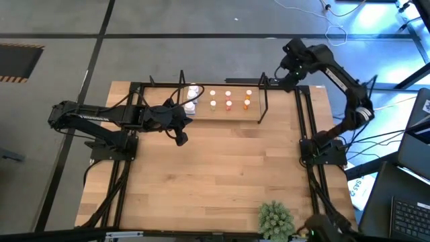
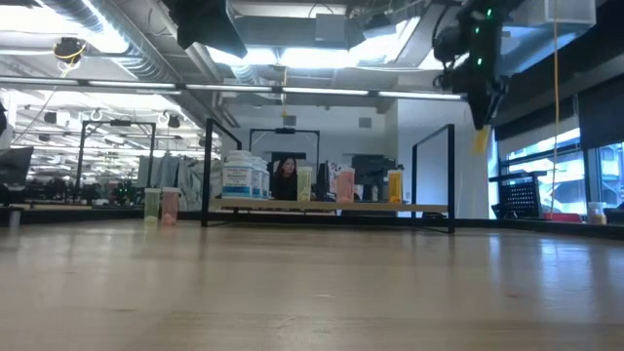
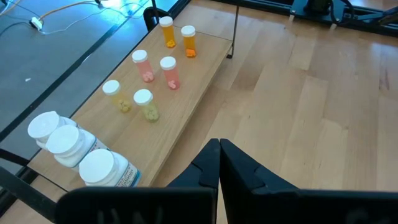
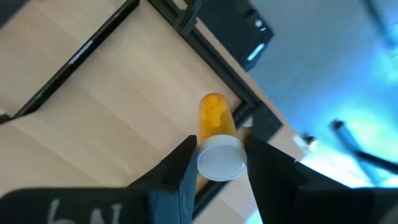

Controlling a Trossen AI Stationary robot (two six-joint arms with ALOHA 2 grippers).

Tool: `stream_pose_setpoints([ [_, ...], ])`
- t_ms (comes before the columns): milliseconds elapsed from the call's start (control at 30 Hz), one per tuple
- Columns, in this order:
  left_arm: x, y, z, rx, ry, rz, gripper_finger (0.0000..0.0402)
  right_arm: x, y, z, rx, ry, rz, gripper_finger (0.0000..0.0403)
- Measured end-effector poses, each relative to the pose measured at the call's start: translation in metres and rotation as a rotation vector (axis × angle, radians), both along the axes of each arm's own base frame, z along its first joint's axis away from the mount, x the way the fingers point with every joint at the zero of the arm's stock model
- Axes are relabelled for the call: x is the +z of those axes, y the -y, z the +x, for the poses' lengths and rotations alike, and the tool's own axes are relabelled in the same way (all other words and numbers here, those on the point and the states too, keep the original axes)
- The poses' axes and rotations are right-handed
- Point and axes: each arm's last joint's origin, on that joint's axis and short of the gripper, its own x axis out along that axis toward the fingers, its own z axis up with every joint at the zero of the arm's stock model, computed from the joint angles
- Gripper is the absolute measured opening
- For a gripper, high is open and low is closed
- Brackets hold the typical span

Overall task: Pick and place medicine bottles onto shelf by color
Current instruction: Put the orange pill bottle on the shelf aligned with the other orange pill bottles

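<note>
- Nine medicine bottles stand on the shelf [image 3: 205, 53], a low wooden board with thin black end frames at the table's far edge.
- Three chunky white bottles [image 3: 78, 152] with labels cluster at the shelf's left end, touching one another.
- Next along are two yellow-filled bottles [image 3: 144, 104], then two pink bottles [image 3: 166, 71], then two orange bottles [image 3: 186, 40] nearest the right end frame; each pair has white caps and stands upright.
- The right gripper [image 4: 217, 163] is raised above the table's far right corner, just beyond the shelf's right end frame, its fingers part-way closed on the white cap of another orange bottle [image 4: 214, 118]; the bottle hangs off the table.
- In the low view that bottle [image 2: 480, 139] shows below the right arm, well above the shelf.
- The left gripper [image 3: 219, 163] hovers over the bare wooden table [image 1: 222, 175] just in front of the shelf's left end, fingers pressed together and holding nothing.
</note>
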Motion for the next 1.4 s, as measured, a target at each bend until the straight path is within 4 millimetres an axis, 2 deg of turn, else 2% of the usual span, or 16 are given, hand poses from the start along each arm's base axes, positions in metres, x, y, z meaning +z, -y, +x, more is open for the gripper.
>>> stream_pose_setpoints([
  [100,0.000,0.000,0.000,0.000,0.000,0.000,0.0000,0.012,-0.021,0.006,0.037,-0.029,-0.053,0.0126],
  [300,0.000,0.000,0.000,0.000,0.000,0.000,0.0000,0.024,-0.056,0.022,0.144,0.040,-0.054,0.0126],
  [867,0.000,0.000,0.000,0.000,0.000,0.000,0.0000,0.036,-0.139,0.073,0.478,0.149,-0.120,0.0126],
  [1100,0.000,0.000,0.000,0.000,0.000,0.000,0.0000,0.034,-0.154,0.089,0.604,0.211,-0.077,0.0126],
  [1400,0.000,0.000,0.000,0.000,0.001,0.000,0.0000,0.003,-0.152,0.123,0.687,0.095,0.001,0.0126],
])
